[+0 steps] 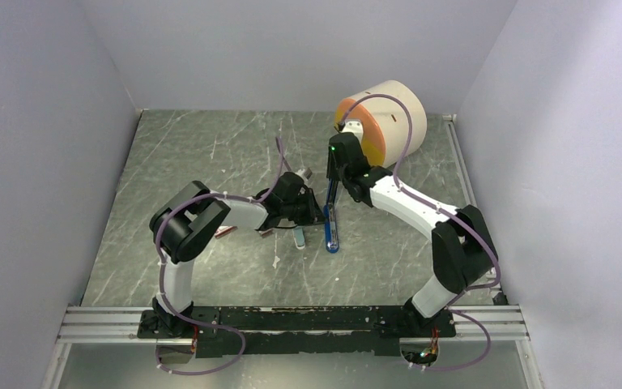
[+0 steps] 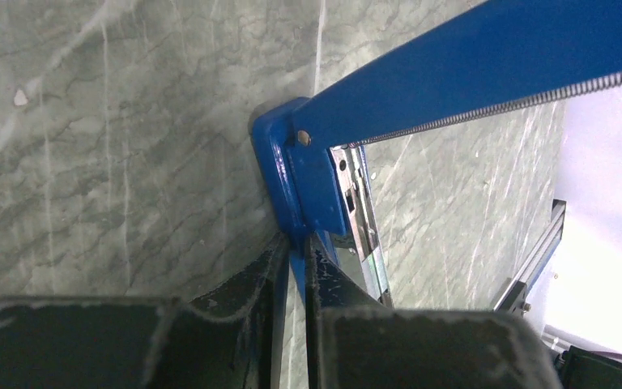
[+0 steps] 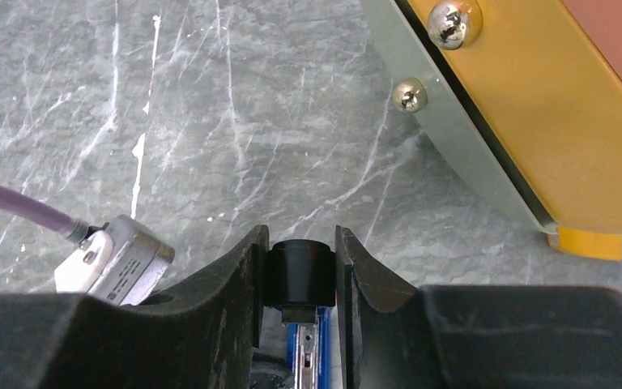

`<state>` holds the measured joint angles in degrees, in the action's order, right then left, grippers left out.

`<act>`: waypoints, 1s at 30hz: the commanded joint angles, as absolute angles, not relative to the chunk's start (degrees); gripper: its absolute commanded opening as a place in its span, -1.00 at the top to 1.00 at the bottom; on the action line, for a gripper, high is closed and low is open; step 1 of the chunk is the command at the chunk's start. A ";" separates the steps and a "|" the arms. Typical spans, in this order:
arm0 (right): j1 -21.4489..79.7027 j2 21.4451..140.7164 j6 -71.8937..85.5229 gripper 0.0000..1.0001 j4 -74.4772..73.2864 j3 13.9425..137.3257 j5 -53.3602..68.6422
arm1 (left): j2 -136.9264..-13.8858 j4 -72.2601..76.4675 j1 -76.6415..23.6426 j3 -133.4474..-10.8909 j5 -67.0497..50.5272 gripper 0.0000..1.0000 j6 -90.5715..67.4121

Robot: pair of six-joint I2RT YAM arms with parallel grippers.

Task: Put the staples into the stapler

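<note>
The bright-blue stapler (image 1: 331, 231) lies on the table's middle with its lid swung up. My left gripper (image 1: 311, 213) is shut on the thin blue base edge near the hinge (image 2: 282, 158), as the left wrist view (image 2: 296, 261) shows. There the lid (image 2: 494, 61) rises to the upper right with its spring stretched, and the open metal channel (image 2: 362, 223) lies bare. My right gripper (image 1: 334, 180) is shut on the lid's black end (image 3: 301, 271) and holds it up; the blue base (image 3: 330, 348) shows below. The staples are not in view.
A large cream and orange drum (image 1: 382, 120) stands at the back right, close behind my right gripper (image 3: 301, 258); it also fills the upper right of the right wrist view (image 3: 534, 130). A short pale-blue piece (image 1: 300, 237) and a reddish item (image 1: 225, 231) lie under my left arm.
</note>
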<state>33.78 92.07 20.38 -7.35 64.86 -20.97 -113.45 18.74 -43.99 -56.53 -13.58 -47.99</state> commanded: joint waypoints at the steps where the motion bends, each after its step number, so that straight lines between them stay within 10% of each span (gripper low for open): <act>1: 34.76 89.56 22.53 0.47 -7.29 62.96 -18.65 | -119.12 7.07 -44.87 -56.00 -9.24 0.72 -45.04; 30: 39.64 84.17 29.96 0.45 -11.23 51.89 -25.76 | -122.68 4.41 -44.93 -59.15 -7.98 0.78 -44.72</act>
<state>38.74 82.91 25.87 -4.16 54.65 -27.55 -116.09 15.14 -44.12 -61.41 -12.64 -47.62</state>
